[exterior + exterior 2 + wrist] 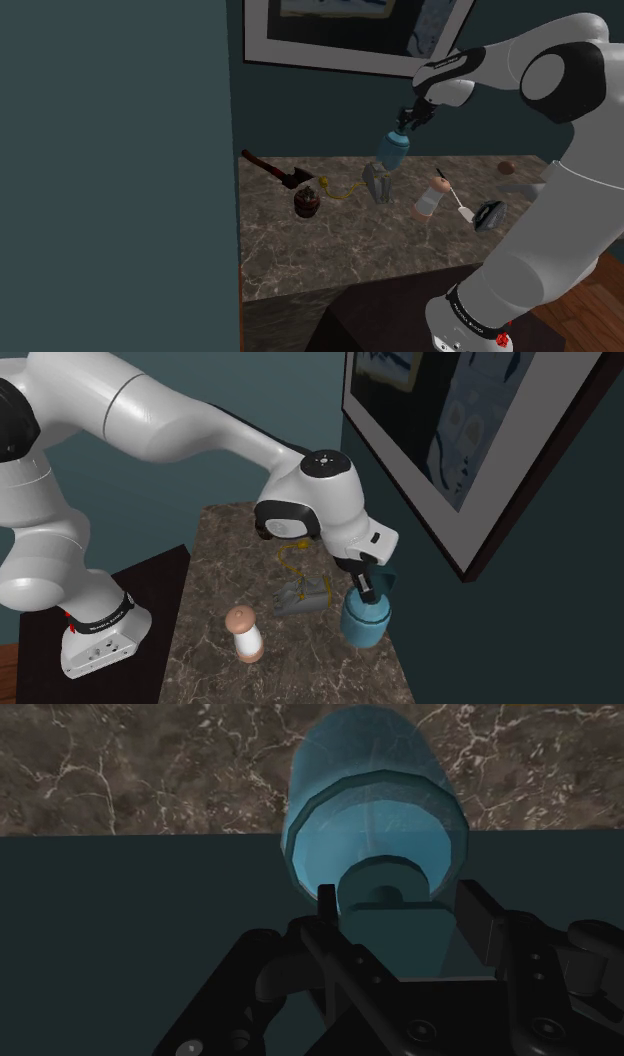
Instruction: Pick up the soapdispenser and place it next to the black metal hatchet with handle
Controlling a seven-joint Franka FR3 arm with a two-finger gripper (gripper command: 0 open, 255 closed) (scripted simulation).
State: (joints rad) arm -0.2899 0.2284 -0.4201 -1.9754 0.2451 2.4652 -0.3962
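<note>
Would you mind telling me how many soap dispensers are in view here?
1. The blue soap dispenser is clasped at its top by the gripper, over the marble counter near the wall. The arm may hide others.

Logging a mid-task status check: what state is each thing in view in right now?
Soap dispenser: held upright by its top; whether it is clear of the counter, cannot tell.
End effector: shut on the soap dispenser.
Hatchet: lying flat on the counter, untouched.
Brown-capped shaker: standing upright.
</note>
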